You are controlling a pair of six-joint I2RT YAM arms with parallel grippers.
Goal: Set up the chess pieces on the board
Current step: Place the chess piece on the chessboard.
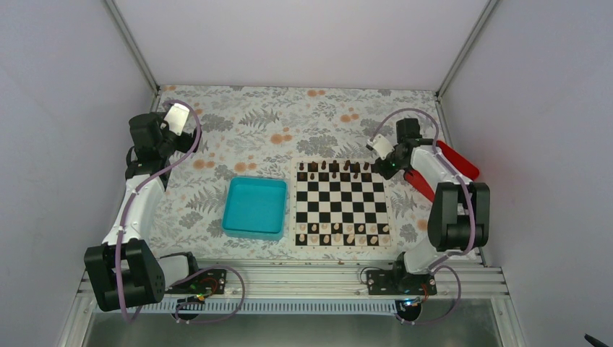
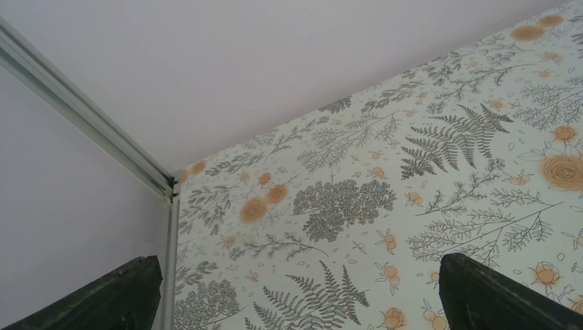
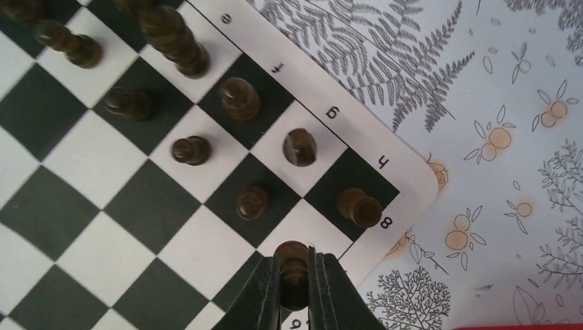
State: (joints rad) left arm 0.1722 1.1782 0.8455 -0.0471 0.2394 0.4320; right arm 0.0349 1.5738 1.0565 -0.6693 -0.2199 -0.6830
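A dark pawn (image 3: 293,267) is held clamped between the right fingers (image 3: 328,292) at the far right corner of the board (image 1: 340,206), beside the corner square; whether it touches the board cannot be told. The other dark chess pieces (image 3: 238,98) are ranged along the two far rows. The left fingers (image 2: 481,295) are spread wide, with nothing between them, over the flowered counter (image 2: 412,137) near its far left corner.

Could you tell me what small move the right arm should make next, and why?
Probably ease the right gripper straight down and open it: it holds a dark pawn over the empty white square in front of the corner rook, ending the pawn row. Whether the pawn already touches the board is unclear.
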